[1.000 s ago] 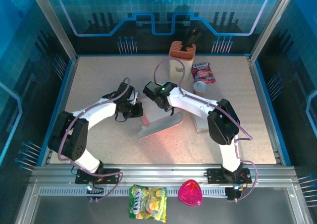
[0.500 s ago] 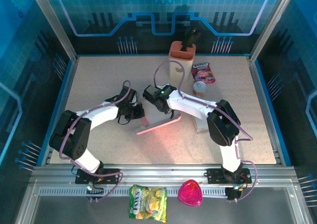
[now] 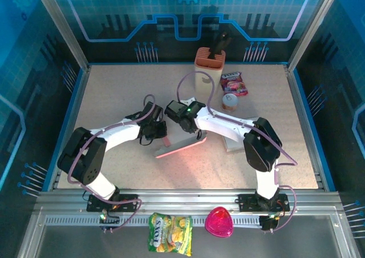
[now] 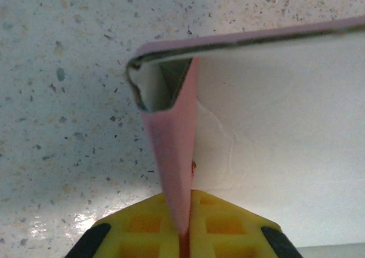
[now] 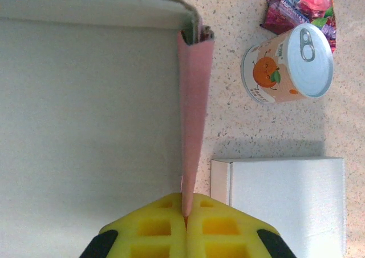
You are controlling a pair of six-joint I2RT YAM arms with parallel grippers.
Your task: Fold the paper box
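The paper box (image 3: 181, 145), pink outside and pale inside, lies half folded in the middle of the table. My left gripper (image 3: 160, 130) holds its left end. In the left wrist view the yellow fingers (image 4: 142, 229) are shut on a thin pink flap (image 4: 174, 155) standing up beside the white panel (image 4: 279, 132). My right gripper (image 3: 182, 119) is at the box's right edge. Its yellow fingers (image 5: 228, 229) are shut on the pink side wall (image 5: 194, 104) next to the pale inside panel (image 5: 85, 109).
An orange can (image 5: 288, 64), a purple snack pouch (image 5: 299, 4) and a flat white box (image 5: 285, 195) lie to the right of the paper box. An orange holder (image 3: 209, 61) stands at the back. A yellow candy bag (image 3: 170, 233) and a pink heart-shaped case (image 3: 219, 222) lie beyond the front rail.
The box's pink panel shows narrower than a second ago, and the box has shifted slightly left. My left gripper has moved down slightly, still on its end.
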